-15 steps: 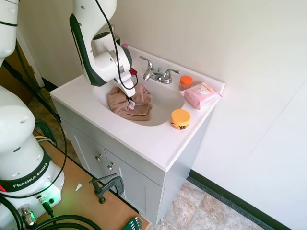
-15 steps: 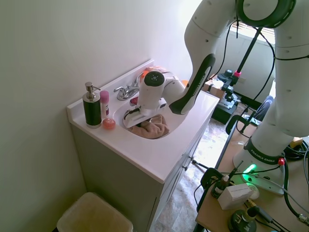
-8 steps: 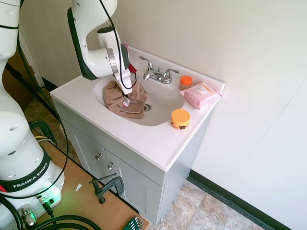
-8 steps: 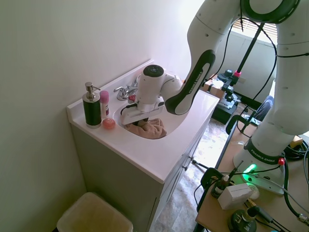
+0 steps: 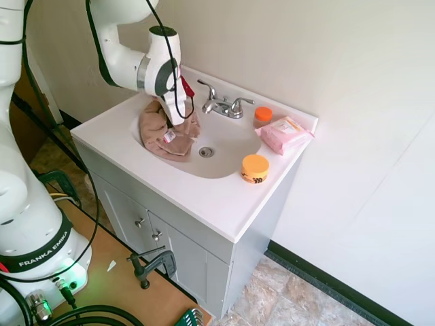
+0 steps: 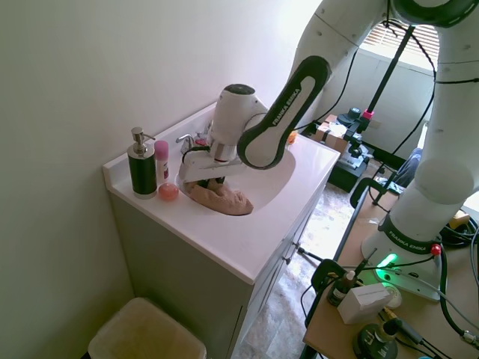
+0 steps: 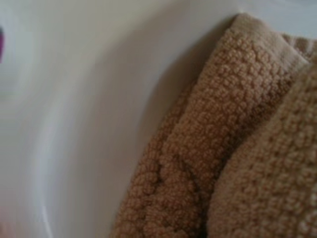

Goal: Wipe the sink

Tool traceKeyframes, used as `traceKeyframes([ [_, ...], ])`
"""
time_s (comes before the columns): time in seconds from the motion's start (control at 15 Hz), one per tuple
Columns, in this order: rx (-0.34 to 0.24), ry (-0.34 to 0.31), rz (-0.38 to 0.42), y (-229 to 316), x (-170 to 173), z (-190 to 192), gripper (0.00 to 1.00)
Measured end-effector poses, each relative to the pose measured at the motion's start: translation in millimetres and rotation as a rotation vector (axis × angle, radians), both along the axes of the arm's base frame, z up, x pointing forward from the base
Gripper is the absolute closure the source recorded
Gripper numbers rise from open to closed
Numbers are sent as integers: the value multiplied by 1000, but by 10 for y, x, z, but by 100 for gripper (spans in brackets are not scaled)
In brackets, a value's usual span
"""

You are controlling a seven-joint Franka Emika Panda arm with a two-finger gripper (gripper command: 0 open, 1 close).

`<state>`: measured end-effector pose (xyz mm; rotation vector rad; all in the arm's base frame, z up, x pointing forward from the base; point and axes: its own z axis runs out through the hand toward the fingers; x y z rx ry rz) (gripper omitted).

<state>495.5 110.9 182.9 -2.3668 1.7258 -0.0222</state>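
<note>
Since a second ago the gripper (image 5: 178, 117) has slid from the middle of the basin up its side wall on the soap-dispenser side, dragging the towel (image 5: 160, 129) with it. The drain (image 5: 206, 152), hidden under the cloth before, is now bare. The arm's wrist has turned as well, and the forearm now reaches in higher over the basin edge.

The gripper presses down into the towel's upper part; the fingers are buried in the folds, so I cannot tell whether they are spread or pinched on the cloth. The towel is bunched, tan and nubbly, lying on the sloping wall below and beside the gripper, with a small white tag (image 5: 170, 136) showing. In the wrist view its terry folds (image 7: 233, 148) lie against smooth white porcelain.

The sink (image 5: 234, 146) is a glossy white oval basin, one piece with the vanity top, under and around the gripper. The chrome faucet (image 5: 222, 104) stands just beyond the gripper at the back rim. The basin surface looks clean and dry.
</note>
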Motion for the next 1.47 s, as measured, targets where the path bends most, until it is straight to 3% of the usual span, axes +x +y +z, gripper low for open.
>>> traceKeyframes([
  [0.27,56,-23,25,104,-212,272,100],
  [0.47,63,-64,105,312,-447,522,100],
  [0.67,33,-74,266,896,-944,662,100],
  [0.8,-3,-76,337,1009,-1196,671,100],
  [0.93,-36,-82,355,940,-1278,689,100],
  [1.2,-45,-66,383,950,-1375,746,100],
  [1.27,-46,-66,406,1017,-1423,781,0],
  [1.47,-53,-72,455,1141,-1502,877,0],
])
